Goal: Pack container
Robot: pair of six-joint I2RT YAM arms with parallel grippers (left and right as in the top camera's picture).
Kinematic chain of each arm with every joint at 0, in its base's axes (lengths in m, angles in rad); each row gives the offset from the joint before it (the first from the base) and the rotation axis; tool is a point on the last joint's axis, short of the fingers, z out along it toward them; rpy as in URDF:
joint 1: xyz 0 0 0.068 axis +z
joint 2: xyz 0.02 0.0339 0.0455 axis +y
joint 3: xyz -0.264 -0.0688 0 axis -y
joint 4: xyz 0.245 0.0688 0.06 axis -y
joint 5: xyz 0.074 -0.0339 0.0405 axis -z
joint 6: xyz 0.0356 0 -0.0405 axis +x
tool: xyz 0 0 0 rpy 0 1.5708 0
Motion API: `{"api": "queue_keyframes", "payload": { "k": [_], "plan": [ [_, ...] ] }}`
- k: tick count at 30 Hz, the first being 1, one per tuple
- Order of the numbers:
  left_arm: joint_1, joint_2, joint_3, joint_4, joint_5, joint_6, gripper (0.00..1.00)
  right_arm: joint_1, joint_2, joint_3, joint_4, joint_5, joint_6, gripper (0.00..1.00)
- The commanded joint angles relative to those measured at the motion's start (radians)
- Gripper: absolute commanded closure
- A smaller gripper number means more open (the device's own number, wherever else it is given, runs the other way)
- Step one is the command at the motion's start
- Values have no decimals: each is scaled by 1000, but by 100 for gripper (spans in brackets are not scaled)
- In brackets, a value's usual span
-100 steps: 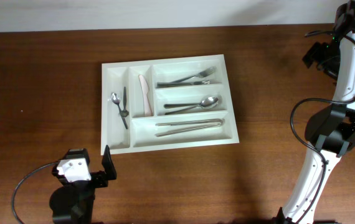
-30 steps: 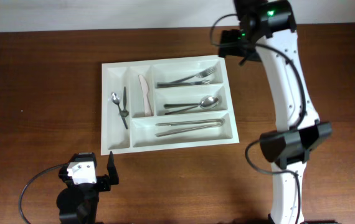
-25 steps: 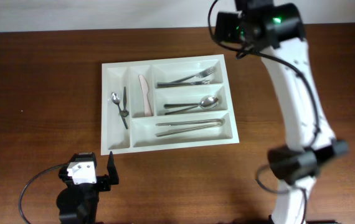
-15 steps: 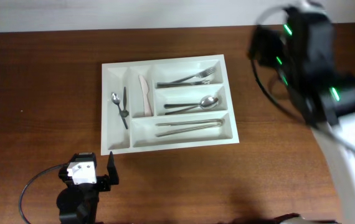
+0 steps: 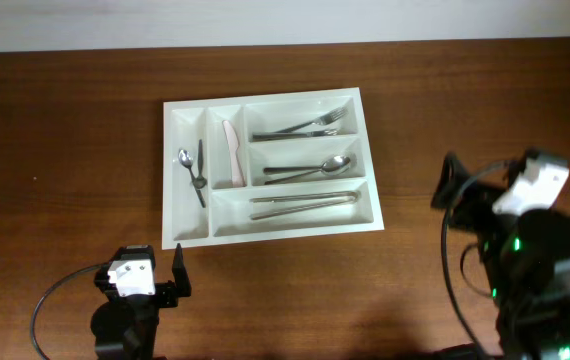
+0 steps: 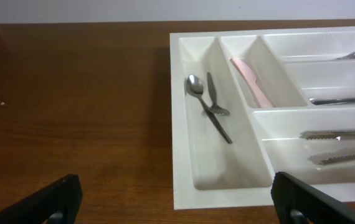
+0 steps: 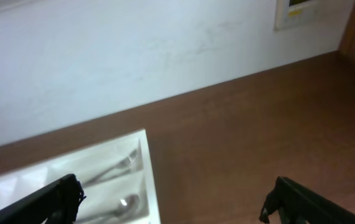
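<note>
The container (image 5: 170, 180) is a white compartmented tray lying mid-table. Its compartments hold small spoons (image 5: 193, 175), a pale pink knife (image 5: 232, 152), forks (image 5: 305, 127), larger spoons (image 5: 315, 167) and long utensils (image 5: 305, 203). My left gripper (image 5: 140, 264) rests near the front edge, just short of the tray's near left corner, open and empty. In the left wrist view the container (image 6: 180, 124) sits ahead of the left gripper (image 6: 177, 202). My right gripper (image 5: 500, 182) is right of the tray, open and empty. The right wrist view is blurred, with the container (image 7: 149, 180) at lower left of the right gripper (image 7: 177, 199).
The brown wooden table (image 5: 65, 120) ends at a white wall (image 7: 134, 43) behind the tray. A black cable (image 5: 47, 300) loops beside the left arm's base. A pale wall plate (image 7: 299, 9) hangs at the upper right of the right wrist view.
The right arm has swung from right of the tray up to well above the table's right side. The left arm and the cutlery have not moved.
</note>
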Motion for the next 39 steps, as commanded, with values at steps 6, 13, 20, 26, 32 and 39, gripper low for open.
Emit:
{"api": "queue_keyframes", "payload": {
  "k": [6,13,20,26,32,39],
  "plan": [
    [-2,-10,-2,-5,11,19,1,-112,-291,-360,119,-202,-144,1],
    [-2,-10,-2,-5,11,19,1,-181,-465,-508,121,-249,-145,1],
    [-2,-10,-2,-5,11,19,1,-182,-593,-611,121,-234,-144,1],
    [-2,-10,-2,-5,11,19,1,-180,-627,-678,121,-239,-173,1],
    [-2,-10,-2,-5,11,19,1,-179,-661,-746,85,-248,-178,1],
    [-2,-10,-2,-5,11,19,1,-179,-661,-772,82,-254,-178,1]
  ]
}}
